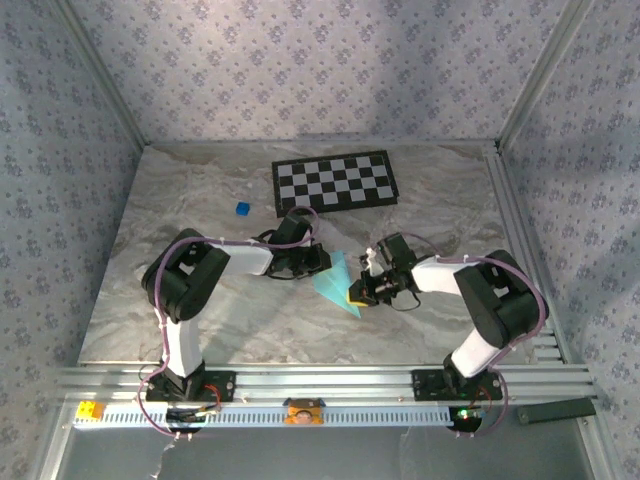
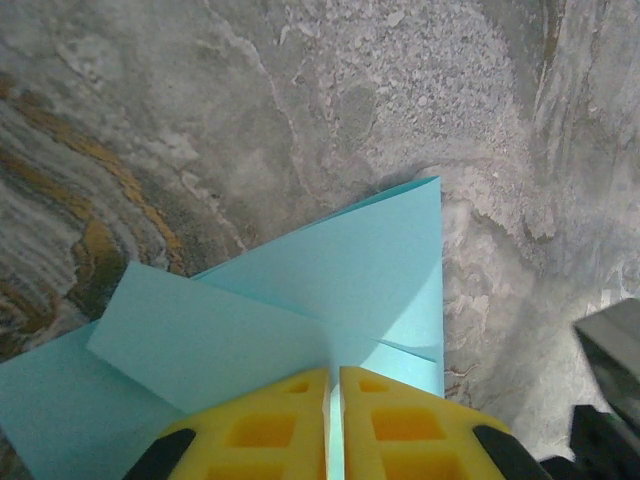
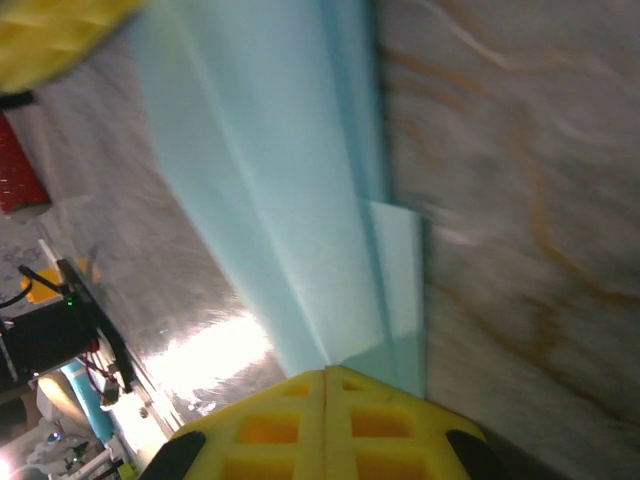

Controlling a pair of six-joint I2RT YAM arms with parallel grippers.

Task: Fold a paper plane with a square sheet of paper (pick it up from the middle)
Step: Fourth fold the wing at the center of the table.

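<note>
A black-and-white checkerboard lies at the far middle of the marbled table. A small dark-blue cube sits just off the board's near-left corner. The cube is well apart from the arms.

The sheet of paper is between the two grippers near the table's centre, folded into a light-blue pointed shape with overlapping flaps. The grippers meet over it closely from either side. In the left wrist view, the dark body of the right arm's wrist crowds the right edge just beside the paper.

The left gripper has its yellow fingers pressed nearly together, with only a thin strip of the paper showing in the slit between them. The folded flaps fan out beyond the fingers over the table.

The right gripper is closed tight, with its fingertips on top of the paper. Its yellow fingers touch each other along a fine seam. From above, this gripper presses on the paper's near-right part and the left gripper is over its far-left side.
</note>
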